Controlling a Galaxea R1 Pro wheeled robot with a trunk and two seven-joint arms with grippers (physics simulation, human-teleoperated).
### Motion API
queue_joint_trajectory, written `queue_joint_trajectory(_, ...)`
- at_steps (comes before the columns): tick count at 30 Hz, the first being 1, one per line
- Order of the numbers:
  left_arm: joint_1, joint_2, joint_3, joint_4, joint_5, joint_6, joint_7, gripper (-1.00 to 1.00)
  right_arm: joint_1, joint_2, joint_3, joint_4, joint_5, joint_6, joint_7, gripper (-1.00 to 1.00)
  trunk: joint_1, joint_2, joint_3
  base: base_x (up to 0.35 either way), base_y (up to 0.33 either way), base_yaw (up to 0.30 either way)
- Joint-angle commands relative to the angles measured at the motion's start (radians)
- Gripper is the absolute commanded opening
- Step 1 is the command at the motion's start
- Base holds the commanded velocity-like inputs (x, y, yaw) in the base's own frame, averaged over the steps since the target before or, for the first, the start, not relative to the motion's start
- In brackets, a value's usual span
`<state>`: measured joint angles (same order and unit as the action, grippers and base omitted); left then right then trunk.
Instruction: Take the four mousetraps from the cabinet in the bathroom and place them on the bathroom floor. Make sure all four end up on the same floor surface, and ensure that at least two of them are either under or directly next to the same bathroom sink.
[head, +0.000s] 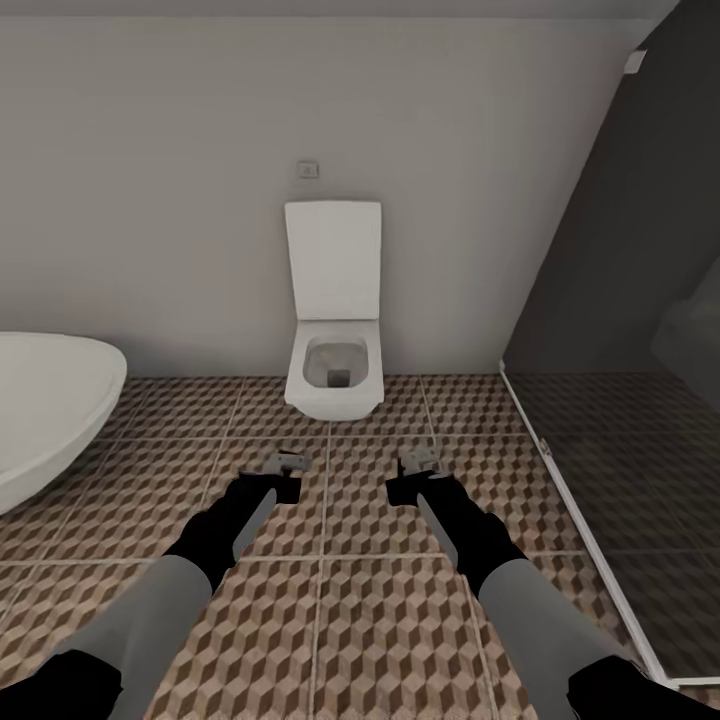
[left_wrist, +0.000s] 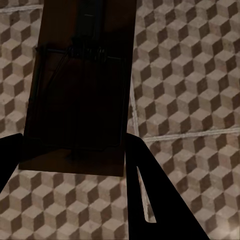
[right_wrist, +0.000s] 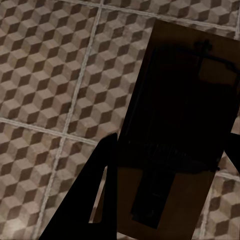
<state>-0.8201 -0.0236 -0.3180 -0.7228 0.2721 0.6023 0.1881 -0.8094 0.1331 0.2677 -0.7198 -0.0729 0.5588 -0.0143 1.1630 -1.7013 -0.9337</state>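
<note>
Each hand (head: 283, 472) (head: 420, 472) grips a shadowed, edge-cropped mousetrap (left_wrist: 80, 85) (right_wrist: 175, 135).

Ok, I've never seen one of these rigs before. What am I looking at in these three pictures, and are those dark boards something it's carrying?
This is a simulated two-armed robot in a bathroom. The big picture comes from a camera on its head, looking down over both arms: the left gripper and the right gripper reach out above the cube-patterned bathroom floor. Ahead stands a white toilet with its lid up, a rounded white bathtub to the left, and a dark glass shower screen to the right.

The two smaller pictures come from cameras on each wrist, looking along the fingers. Each shows a flat board with wire, a mousetrap, clamped between the fingers: the left mousetrap and the right mousetrap. Both look dark, in shadow, with floor tiles beneath them.
</note>
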Motion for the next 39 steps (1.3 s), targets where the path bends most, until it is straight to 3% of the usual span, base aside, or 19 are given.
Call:
queue_joint_trajectory(1, -0.001, 0.001, -0.004, -0.001, 0.009, 0.004, 0.008, -1.00, 0.000, 0.000, 0.002, -0.001, -0.009, 0.005, 0.001, -1.00, 0.004, -0.008, -0.006, 0.000, 0.000, 0.000)
queue_joint_trajectory(39, -0.001, -0.002, -0.004, -0.001, 0.009, 0.004, 0.008, -1.00, -0.001, 0.000, 0.005, -0.001, -0.010, 0.004, 0.002, -1.00, 0.149, -0.274, -0.184, 0.000, 0.000, 0.000)
